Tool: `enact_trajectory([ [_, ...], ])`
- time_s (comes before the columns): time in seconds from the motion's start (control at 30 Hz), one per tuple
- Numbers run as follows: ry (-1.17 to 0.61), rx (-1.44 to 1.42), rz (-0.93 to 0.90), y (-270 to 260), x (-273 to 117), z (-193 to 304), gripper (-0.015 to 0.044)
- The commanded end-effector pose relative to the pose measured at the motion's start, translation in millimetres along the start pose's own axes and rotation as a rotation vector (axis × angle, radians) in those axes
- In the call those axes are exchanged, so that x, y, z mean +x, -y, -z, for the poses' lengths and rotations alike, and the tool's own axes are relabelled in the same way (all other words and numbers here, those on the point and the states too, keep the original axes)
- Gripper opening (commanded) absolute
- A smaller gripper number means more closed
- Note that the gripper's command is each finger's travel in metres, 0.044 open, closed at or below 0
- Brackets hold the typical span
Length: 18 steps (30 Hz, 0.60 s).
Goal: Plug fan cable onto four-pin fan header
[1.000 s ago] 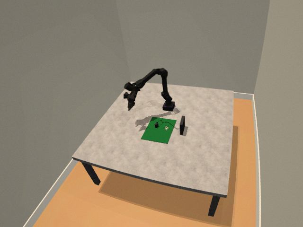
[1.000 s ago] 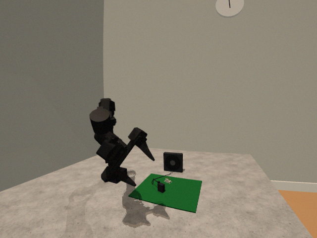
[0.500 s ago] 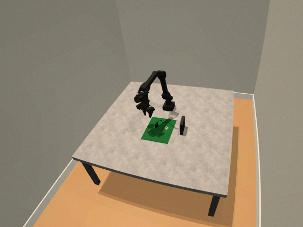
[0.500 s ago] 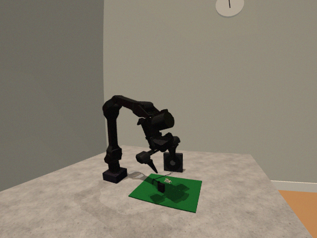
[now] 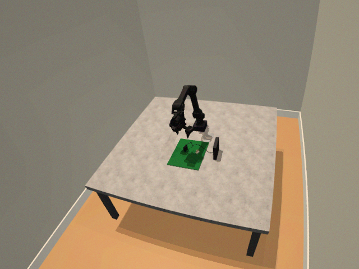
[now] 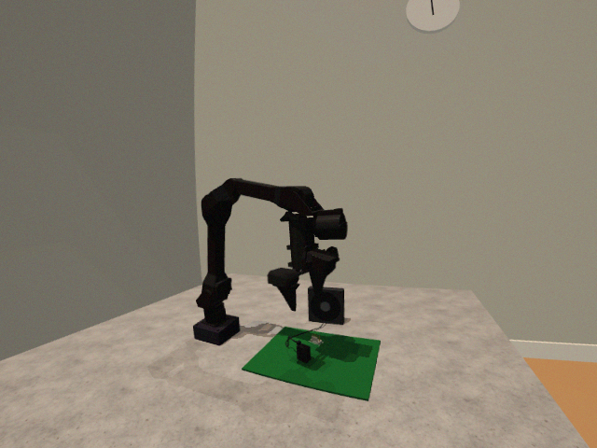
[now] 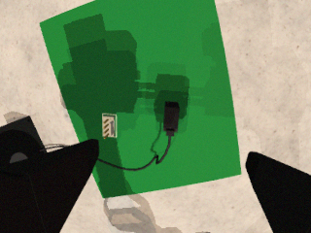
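The fan's black plug (image 5: 185,148) (image 6: 303,352) (image 7: 171,116) stands on the green board (image 5: 175,160) (image 6: 337,383) (image 7: 209,165), apart from the header. Its thin black cable (image 7: 131,169) curves across the board toward the fan. The pale four-pin header (image 5: 197,151) (image 6: 318,343) (image 7: 109,125) has nothing on it; its pins show in the wrist view, left of the plug. My gripper (image 5: 182,134) (image 6: 307,301) (image 7: 173,153) is wide open and empty, above the board and pointing down. In the wrist view the plug lies between and beyond the fingertips, touching neither.
The square black fan (image 5: 216,149) (image 6: 326,305) (image 7: 23,127) stands upright beside the board, partly behind the left finger in the wrist view. The arm's base (image 5: 199,125) (image 6: 216,329) is on the table (image 5: 139,174) (image 6: 145,385). The arm's shadow falls across the board.
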State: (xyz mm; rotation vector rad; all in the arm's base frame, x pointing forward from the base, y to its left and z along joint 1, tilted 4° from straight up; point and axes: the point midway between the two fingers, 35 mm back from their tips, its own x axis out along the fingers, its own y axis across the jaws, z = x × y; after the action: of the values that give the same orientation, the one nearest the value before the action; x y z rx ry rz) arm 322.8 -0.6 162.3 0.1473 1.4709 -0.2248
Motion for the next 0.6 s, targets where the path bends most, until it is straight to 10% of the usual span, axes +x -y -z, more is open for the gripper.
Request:
enact_trajectory([
  [0.0, -0.026, -0.007, 0.012, 1, 34, 2, 0.0440],
  [0.57, -0.027, -0.007, 0.013, 3, 101, 7, 0.0440],
])
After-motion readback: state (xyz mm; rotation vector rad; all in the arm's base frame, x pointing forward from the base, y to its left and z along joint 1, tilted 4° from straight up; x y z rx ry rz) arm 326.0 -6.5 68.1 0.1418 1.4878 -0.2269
